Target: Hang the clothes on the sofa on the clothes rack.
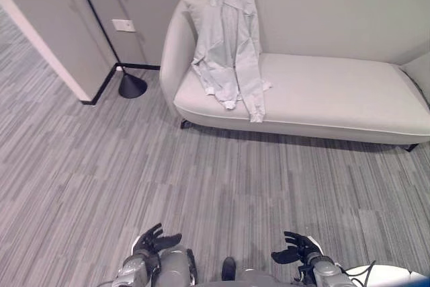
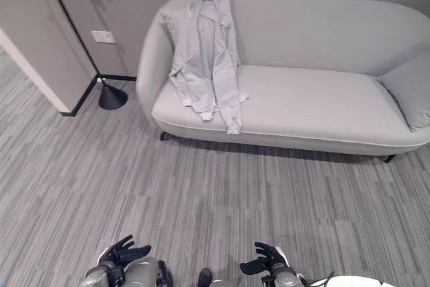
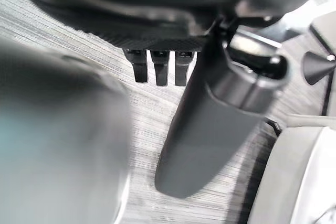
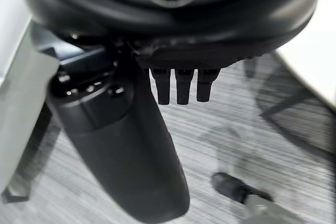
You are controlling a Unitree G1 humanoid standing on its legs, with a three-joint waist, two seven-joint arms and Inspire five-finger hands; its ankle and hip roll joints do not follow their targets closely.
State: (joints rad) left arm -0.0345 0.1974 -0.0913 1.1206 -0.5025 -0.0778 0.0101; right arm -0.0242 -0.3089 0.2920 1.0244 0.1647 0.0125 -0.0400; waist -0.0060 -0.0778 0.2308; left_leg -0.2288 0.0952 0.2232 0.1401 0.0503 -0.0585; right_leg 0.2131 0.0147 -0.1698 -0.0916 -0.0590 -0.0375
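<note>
A light grey shirt (image 1: 232,45) is draped over the backrest of a pale sofa (image 1: 336,92) and hangs down onto its seat at the left end; in the right eye view the shirt (image 2: 209,52) lies the same way. Both hands are low at the near edge, far from the sofa. My left hand (image 1: 156,241) is open with relaxed fingers and holds nothing. My right hand (image 1: 297,249) is open too, empty. In the wrist views the left hand's fingers (image 3: 160,66) and the right hand's fingers (image 4: 181,85) hang straight above the striped floor.
Grey striped carpet lies between me and the sofa. A black cone-shaped stand base (image 1: 132,85) sits on the floor by the wall corner, left of the sofa. A cushion (image 2: 410,92) rests at the sofa's right end.
</note>
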